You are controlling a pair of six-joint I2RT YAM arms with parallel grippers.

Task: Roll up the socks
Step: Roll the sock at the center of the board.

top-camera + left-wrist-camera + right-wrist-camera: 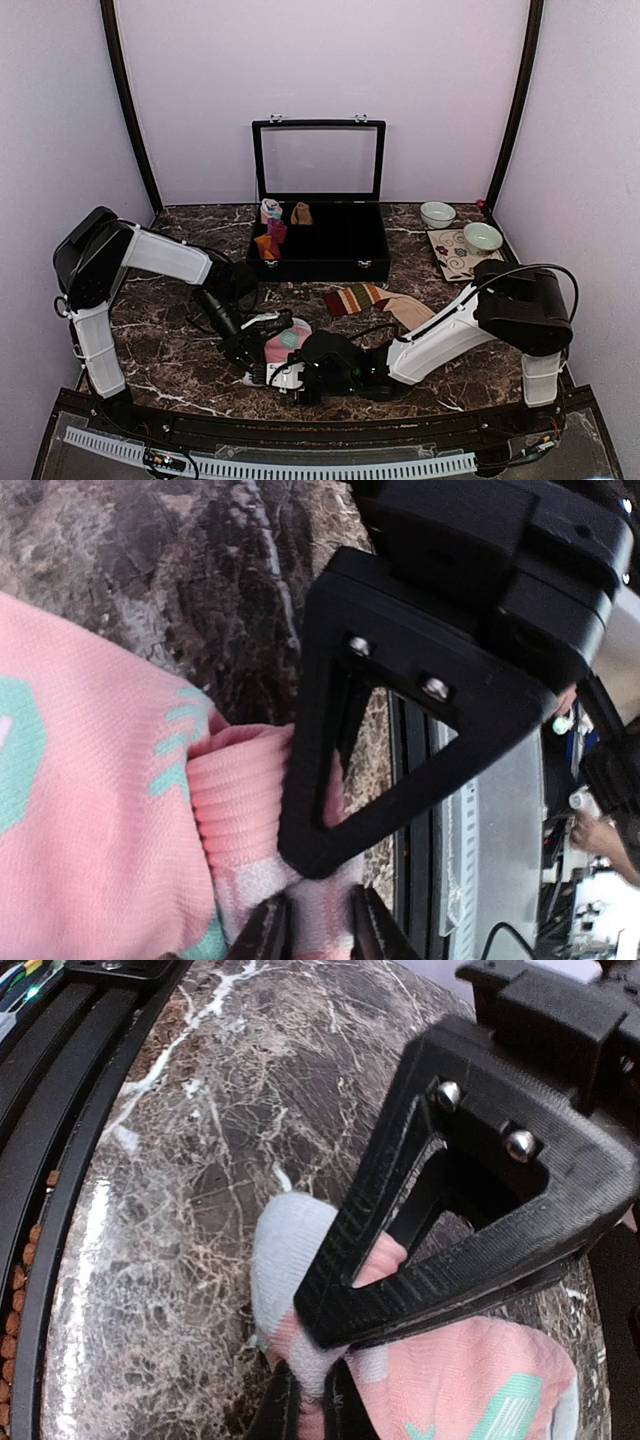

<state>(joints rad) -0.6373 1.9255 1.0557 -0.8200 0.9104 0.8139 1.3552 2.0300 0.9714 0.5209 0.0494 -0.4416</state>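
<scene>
Left gripper: fingers narrow, pinching a fold of the pink sock by its ribbed edge.
Right gripper: also narrow, clamped on that sock's pale-blue end.
Pink sock: bunched between both grippers near the front edge of the table; long axis unclear.
Striped sock: lies flat, well apart behind, nearer the right arm.

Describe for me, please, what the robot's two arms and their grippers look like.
Both the left arm and the right arm have white shell links between bulky black joint housings, with thin black cables looping alongside. The left gripper and the right gripper are matte black. Their fingers are ribbed, open triangular frames, each fixed with two silver screws. I see no markings.
</scene>
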